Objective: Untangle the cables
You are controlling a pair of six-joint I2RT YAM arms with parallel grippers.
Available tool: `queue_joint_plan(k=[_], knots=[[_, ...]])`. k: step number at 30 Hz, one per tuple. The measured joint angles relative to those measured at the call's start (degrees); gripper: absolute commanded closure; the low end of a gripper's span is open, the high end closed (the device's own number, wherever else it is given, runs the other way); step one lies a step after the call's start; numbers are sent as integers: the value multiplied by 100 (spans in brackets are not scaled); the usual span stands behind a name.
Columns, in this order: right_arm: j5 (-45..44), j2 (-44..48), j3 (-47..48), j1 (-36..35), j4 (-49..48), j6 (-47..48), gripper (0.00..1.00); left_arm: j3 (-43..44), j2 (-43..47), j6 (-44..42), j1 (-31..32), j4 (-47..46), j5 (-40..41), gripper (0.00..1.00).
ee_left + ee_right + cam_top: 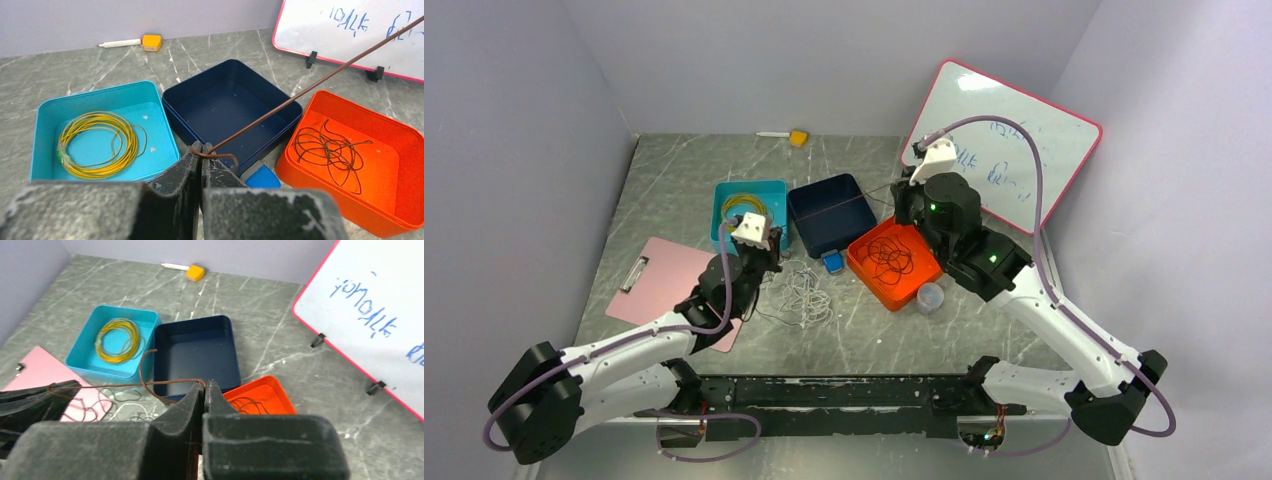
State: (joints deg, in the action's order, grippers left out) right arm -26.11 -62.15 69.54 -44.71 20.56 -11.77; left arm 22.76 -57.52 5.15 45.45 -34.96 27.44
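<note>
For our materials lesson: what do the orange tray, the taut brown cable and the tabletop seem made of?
Orange tray: probably moulded plastic, smooth, rounded corners, slight sheen. Brown cable: likely plastic-coated wire; thin, keeps a kink. Tabletop: grey with white veins, stone or stone-look laminate.

Grey marbled tabletop (684, 175) with white veins, boxed in by 3 plain pale lilac walls (824, 60): left, back, right. Red-framed whiteboard (1069, 150) with blue scribbles stands tilted by the right wall, far corner. Light even, diffuse.
</note>
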Motion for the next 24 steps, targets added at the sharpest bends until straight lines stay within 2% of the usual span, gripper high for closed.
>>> queue_joint_plan(k=[5, 9, 12, 17, 20, 24], knots=[[-339, 17, 4, 37, -11, 267, 100, -46, 125, -35, -17, 203, 2, 77], [-527, 61, 79, 92, -68, 367, 100, -79, 35, -63, -37, 435, 17, 73], [-518, 83, 160, 94, -98, 433, 100, -79, -39, -92, -35, 494, -109, 57], [-232, 87, 332, 101, -118, 479, 100, -76, -63, -105, -37, 450, -951, 22], [-92, 61, 492, 101, -122, 490, 100, -76, -57, -103, -39, 326, -1449, 19], [-72, 15, 623, 105, -155, 514, 100, -79, 4, -107, -39, 179, -1882, 20]])
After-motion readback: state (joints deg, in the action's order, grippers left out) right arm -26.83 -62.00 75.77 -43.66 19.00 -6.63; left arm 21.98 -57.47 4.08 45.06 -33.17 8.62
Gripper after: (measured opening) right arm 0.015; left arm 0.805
